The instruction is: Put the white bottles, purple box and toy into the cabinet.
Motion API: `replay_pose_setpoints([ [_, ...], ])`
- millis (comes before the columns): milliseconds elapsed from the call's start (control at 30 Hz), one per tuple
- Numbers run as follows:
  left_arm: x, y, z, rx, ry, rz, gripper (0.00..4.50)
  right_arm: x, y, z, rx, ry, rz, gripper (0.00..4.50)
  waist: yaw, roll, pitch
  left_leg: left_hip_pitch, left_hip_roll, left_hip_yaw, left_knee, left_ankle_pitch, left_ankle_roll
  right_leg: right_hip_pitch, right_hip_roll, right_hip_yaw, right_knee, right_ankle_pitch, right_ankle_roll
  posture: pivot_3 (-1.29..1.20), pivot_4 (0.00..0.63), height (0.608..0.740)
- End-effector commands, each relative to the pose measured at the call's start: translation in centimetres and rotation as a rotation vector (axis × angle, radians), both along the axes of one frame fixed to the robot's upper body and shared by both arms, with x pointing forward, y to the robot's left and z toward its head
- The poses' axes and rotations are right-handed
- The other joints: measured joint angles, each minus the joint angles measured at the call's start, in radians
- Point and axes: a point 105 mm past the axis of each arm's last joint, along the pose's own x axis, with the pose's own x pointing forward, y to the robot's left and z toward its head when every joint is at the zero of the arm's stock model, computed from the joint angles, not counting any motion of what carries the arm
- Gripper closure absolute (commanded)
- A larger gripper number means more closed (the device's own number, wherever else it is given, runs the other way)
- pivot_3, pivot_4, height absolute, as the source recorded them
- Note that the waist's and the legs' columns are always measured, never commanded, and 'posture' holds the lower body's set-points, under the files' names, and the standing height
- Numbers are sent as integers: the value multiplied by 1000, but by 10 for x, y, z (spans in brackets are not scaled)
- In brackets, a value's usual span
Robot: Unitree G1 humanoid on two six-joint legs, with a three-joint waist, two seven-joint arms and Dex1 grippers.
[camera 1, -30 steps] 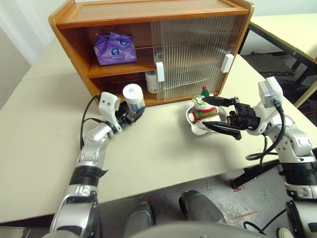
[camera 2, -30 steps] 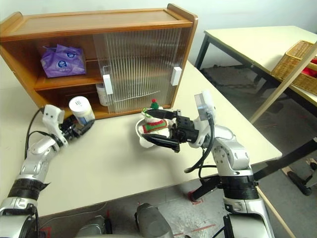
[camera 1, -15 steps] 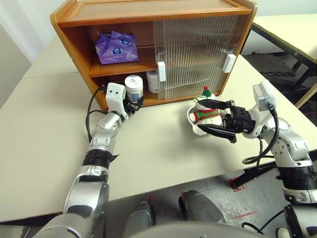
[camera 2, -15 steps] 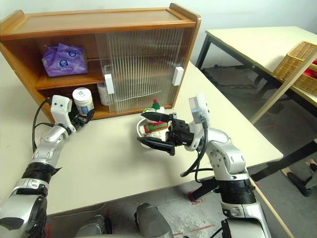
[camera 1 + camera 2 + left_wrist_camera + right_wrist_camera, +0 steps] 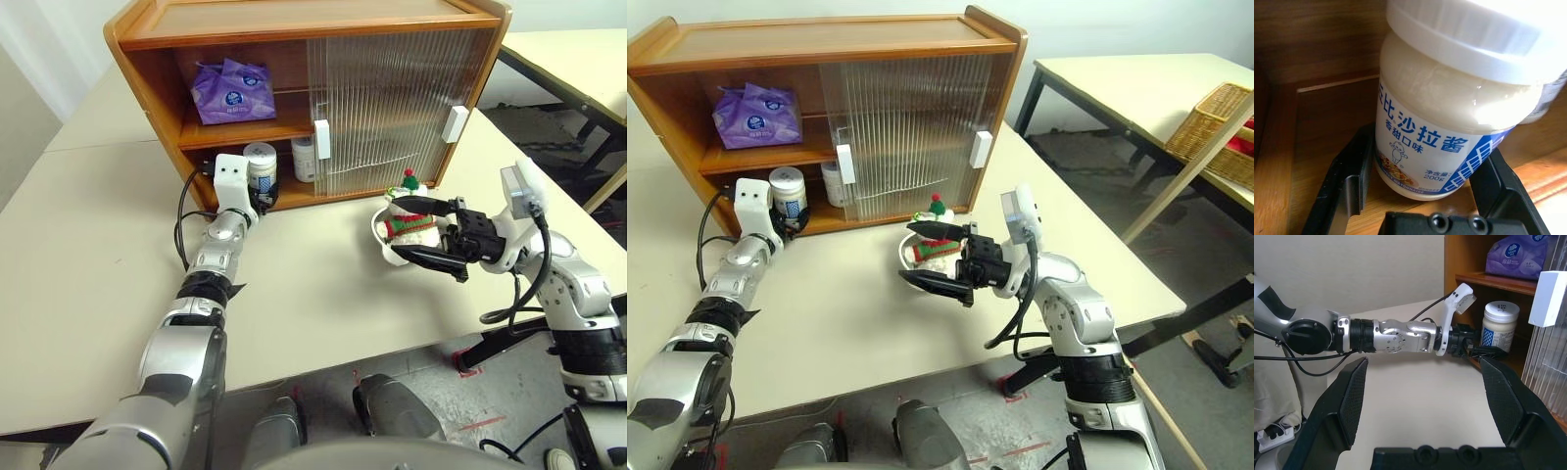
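Left wrist view: left pincer (image 5: 1420, 196) pinches a white bottle (image 5: 1449, 112) low on its label, at the cabinet's (image 5: 294, 29) lower shelf. Smooth, rigid plastic, likely slippery. Right pincer (image 5: 428, 230) spread, empty, near the toy (image 5: 407, 220).

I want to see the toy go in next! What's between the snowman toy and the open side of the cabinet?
Bare table, seen in the left eye view, between the toy and the cabinet.

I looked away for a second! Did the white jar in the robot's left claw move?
Yes. The white jar, gripped by the left claw, went from the table in front of the cabinet into its bottom shelf opening, beside the other jar.
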Motion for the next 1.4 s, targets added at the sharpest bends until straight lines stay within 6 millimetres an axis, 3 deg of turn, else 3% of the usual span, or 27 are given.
replay_pose_setpoints([
  [33, 7, -3, 13, -15, -41, 8, 1349, -1, -6, 0, -16, -15, -18, 0, -1, 0, 0, 0, 0, 0, 0, 0, 0, 0, 0, 0, 0, 0, 0, -363, 43, 740],
  [367, 18, -1, 19, -29, -19, 34, 1349, -3, -11, 0, -24, -23, -35, 0, -17, -1, 0, 0, -2, 4, 0, 1, 2, 0, 1, -3, -1, 2, 5, -371, 31, 740],
  [733, 12, 2, 3, -33, 7, 64, 1349, -5, -14, 0, -30, -20, -42, 0, -41, -1, 0, 0, -10, 4, 3, 4, 4, 2, -1, -2, 0, 3, 8, -362, 32, 740],
  [867, 10, 6, 0, -30, 12, 80, 15, -4, -13, 0, -28, -18, -41, 0, -43, -1, 0, 0, -15, 3, 3, 4, 4, 2, -1, -2, 0, 3, 8, -357, 35, 740],
  [1400, 1, 12, -4, -15, -29, 79, 15, -2, -10, 0, -27, -18, -41, 0, -43, -1, 0, 5, -16, 2, 3, 4, 3, 6, -1, -2, 0, 3, 8, -347, 34, 740],
])
